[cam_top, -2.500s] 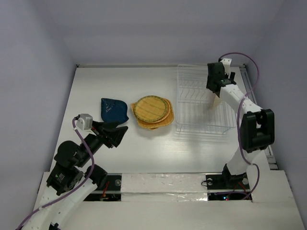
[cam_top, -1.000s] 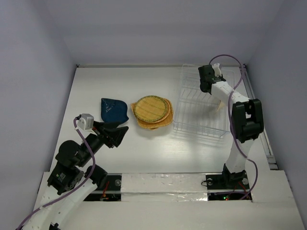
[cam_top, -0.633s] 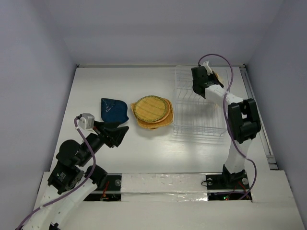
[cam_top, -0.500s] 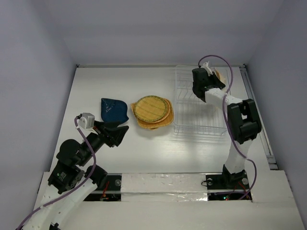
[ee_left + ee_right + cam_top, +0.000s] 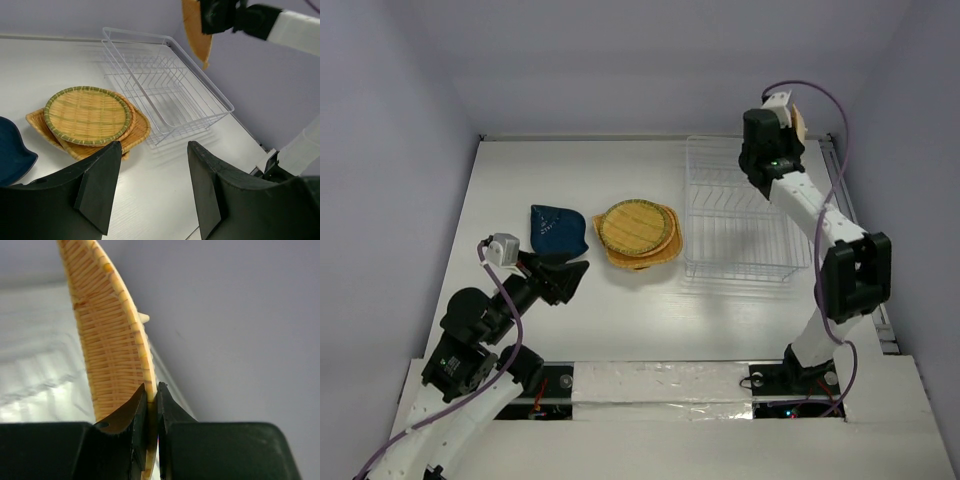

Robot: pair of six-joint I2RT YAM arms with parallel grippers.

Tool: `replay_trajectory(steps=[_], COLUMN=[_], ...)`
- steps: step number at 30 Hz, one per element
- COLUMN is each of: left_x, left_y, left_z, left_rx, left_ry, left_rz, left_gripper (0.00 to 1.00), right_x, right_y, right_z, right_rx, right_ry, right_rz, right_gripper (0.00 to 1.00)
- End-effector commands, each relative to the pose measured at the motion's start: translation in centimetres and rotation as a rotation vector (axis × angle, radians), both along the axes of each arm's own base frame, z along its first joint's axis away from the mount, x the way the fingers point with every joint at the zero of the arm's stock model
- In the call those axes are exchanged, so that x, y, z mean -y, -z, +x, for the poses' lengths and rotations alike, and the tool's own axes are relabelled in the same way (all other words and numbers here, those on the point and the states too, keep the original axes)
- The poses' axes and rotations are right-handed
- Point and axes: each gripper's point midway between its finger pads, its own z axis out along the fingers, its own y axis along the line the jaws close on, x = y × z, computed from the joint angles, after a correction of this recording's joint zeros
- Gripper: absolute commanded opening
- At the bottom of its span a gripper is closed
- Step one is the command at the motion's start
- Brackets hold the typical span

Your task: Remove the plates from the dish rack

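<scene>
While my right gripper [image 5: 151,390] pinched the rim of the leaf-shaped plate [image 5: 107,335], it stood edge-on in open air, clear of the dish rack [image 5: 735,225] and its far edge below me. My left gripper [image 5: 155,147] hung spread, the stacked plates [image 5: 87,115] just ahead.

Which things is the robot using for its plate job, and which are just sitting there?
For the job:
- dish rack, empty
- leaf-shaped plate, pinched in the right end effector, up in the air
- blue plate, round plate and square plate, lying on the table

Just there:
- the table itself
- tape strip at the near edge
</scene>
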Motion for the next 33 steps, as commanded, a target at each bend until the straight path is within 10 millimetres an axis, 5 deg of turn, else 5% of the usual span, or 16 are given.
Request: replay_trajectory(steps=[1, 3, 9, 14, 19, 29, 33], left_x=[0.2, 0.2, 0.0, -0.8, -1.4, -2.0, -1.7], left_y=[-0.9, -0.8, -1.6, -2.6, -1.6, -0.3, 0.0], left_z=[0.4, 0.5, 1.2, 2.3, 3.3, 4.0, 4.1], left_rx=[0.029, 0.03, 0.05, 0.067, 0.046, 0.003, -0.007], left_ry=[0.004, 0.002, -0.027, -0.094, -0.148, -0.198, -0.191], left_rz=[-0.014, -0.009, 0.002, 0.035, 0.068, 0.075, 0.082], left_gripper=[0.52, 0.52, 0.52, 0.52, 0.52, 0.52, 0.52], right_x=[-2.4, -4.8, -18.5, -28.5, -35.2, -38.1, -38.1], right_y=[-5.2, -5.5, -5.0, -2.0, 2.4, 8.6, 10.4], right_z=[-0.4, -1.3, -3.4, -6.1, -7.7, -6.4, -6.4], right_rx=[0.189, 0.208, 0.148, -0.014, -0.193, -0.346, -0.381], right_ry=[-0.148, -0.254, -0.802, -1.109, -1.233, -1.161, -1.131], right_rz=[0.302, 0.435, 0.825, 1.1, 1.261, 1.354, 1.358], right_gripper=[0.0, 0.0, 0.0, 0.0, 0.0, 0.0, 0.08])
